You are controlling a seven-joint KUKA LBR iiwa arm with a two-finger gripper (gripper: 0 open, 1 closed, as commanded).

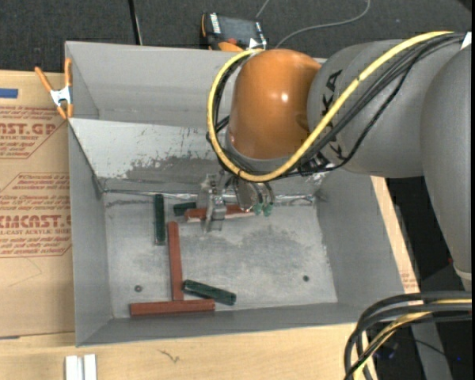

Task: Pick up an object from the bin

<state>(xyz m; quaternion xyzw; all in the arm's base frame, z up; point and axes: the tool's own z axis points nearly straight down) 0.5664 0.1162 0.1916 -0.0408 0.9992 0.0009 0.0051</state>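
The claw (214,210) sits low at the rear of the bin (87,172) floor, beneath the orange wrist cover (273,101). A short red-brown bar (239,210) lies at it, apparently touching. Whether the claw is open or grips anything cannot be told. A small dark green piece (184,209) lies just left.

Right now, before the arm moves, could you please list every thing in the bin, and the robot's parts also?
bin: one, grey, middle of view
long red-brown bars: two, meeting in a T at near left, the second along the near wall
short red-brown bar: one, by the far wall, at the pincer
dark green bars: three, left of centre; at the T's joint; left of the pincer
arm: one, grey, from the right
orange cover: one, on the wrist
pincer: one, low by the far wall
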